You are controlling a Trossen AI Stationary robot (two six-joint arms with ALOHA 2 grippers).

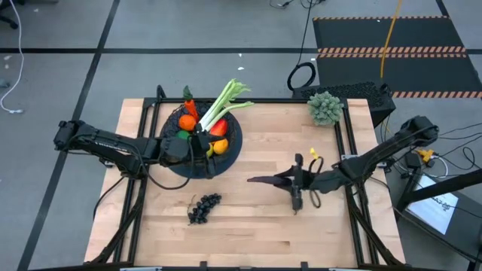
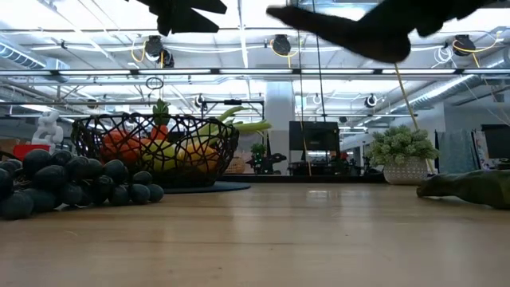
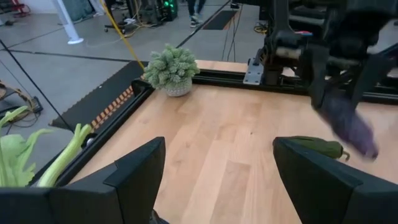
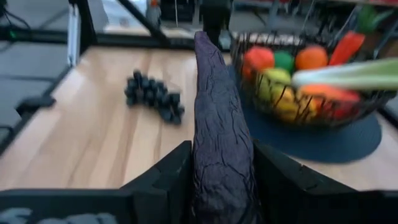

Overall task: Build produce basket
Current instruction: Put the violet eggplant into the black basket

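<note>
The black wire basket [image 1: 235, 143] stands at the table's far left-centre and holds oranges, a carrot, a lemon, a green apple and a long pale-green stalk [image 1: 224, 105]. It also shows in the low view [image 2: 155, 127] and the right wrist view [image 4: 364, 109]. My left gripper [image 1: 202, 147] hangs open over the basket's near side [image 3: 217, 180]. My right gripper [image 1: 291, 180] is at the table's middle right, shut on the purple eggplant [image 1: 265, 179]. Dark grapes [image 1: 203, 208] lie on the table near the front. A cucumber [image 1: 296, 199] lies on the table below my right gripper. My right gripper pinches the eggplant's thick end [image 4: 221, 163] between its two fingers. The fingers come level from the table's right side and lie along the eggplant. The eggplant sticks out past the fingers toward the basket, its thin tip [image 4: 202, 40] leading, lifted clear of the table.
A grey-green frilly clump in a pot [image 1: 325, 107] stands at the far right corner. Black frame rails [image 1: 348, 143] run along the table's edges. Bare wood [image 1: 256, 226] lies between the grapes and the cucumber.
</note>
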